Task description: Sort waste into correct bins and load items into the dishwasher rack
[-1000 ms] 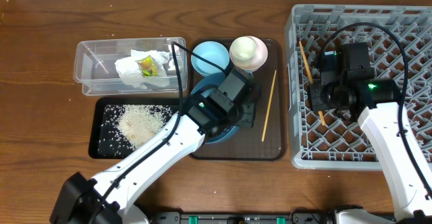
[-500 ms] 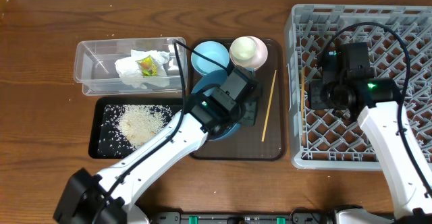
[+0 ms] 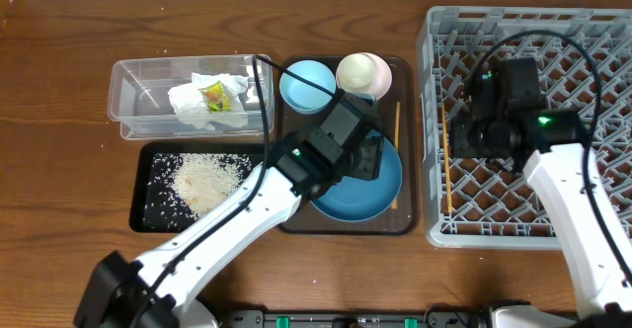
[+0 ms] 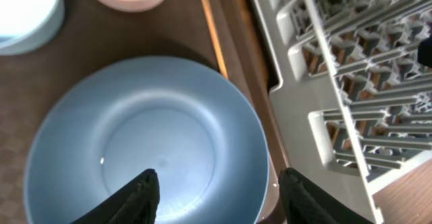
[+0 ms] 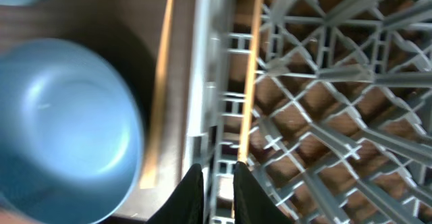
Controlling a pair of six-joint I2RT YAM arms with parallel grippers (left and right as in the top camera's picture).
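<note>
The dark-blue plate (image 3: 370,188) (image 4: 148,136) lies flat on the brown serving tray (image 3: 296,219). My left gripper (image 3: 367,158) (image 4: 219,197) hovers open above the plate's right part, holding nothing. One chopstick (image 3: 395,155) (image 4: 214,35) lies on the tray beside the plate's right rim. Another chopstick (image 3: 446,170) (image 5: 251,82) rests inside the grey dishwasher rack (image 3: 592,32) (image 5: 324,62) along its left wall. My right gripper (image 3: 460,142) (image 5: 221,193) is just above that chopstick's end, jaws a little apart, with only the rack wall showing between them.
A light-blue bowl (image 3: 306,83) and a pink bowl with a white cup (image 3: 362,74) stand at the tray's back. The clear tub (image 3: 138,81) holds the napkin and wrapper (image 3: 212,96). Rice (image 3: 207,178) lies in the black tray (image 3: 148,209).
My left gripper has opened and the plate, held tilted before, now lies flat and further right. The chopstick has dropped from the right gripper into the rack; its jaws parted slightly.
</note>
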